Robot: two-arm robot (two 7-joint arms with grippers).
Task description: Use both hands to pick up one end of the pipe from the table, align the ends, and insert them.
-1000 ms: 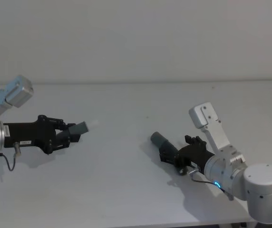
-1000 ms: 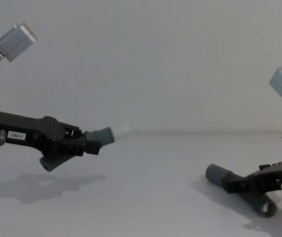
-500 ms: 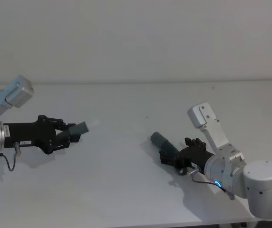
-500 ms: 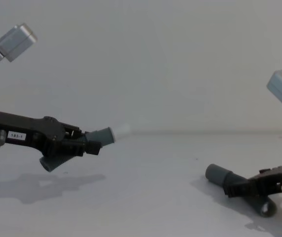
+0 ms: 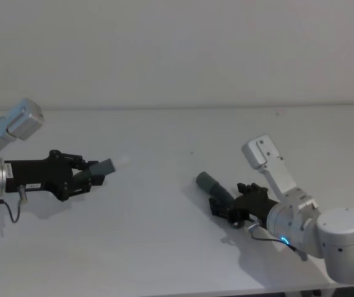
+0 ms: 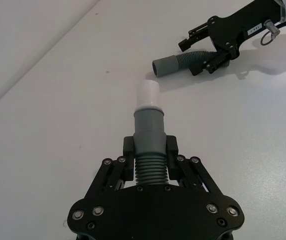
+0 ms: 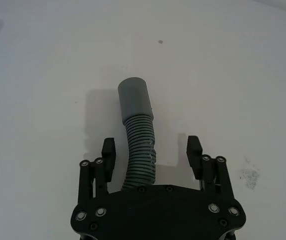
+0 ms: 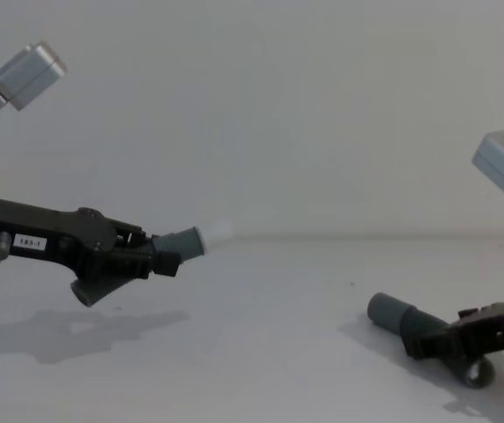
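Ribbed matt plastic pipe (image 7: pixel 139 150), matt table (image 5: pixel 164 247)

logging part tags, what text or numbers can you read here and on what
"183-1", first character unsure: small white label on the black plastic left pincer, which grips the slim grey ribbed hose piece.
White tag on the black plastic right pincer, left wrist view: too small to read.

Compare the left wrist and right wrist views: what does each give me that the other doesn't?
Left wrist: the left gripper shut on the slimmer hose piece, white tip pointing toward the thicker hose piece. Right wrist: the right gripper with fingers apart, clear of that piece's ribs either side; a dark smudge. Both: the right gripper at the thicker piece lying on the table.
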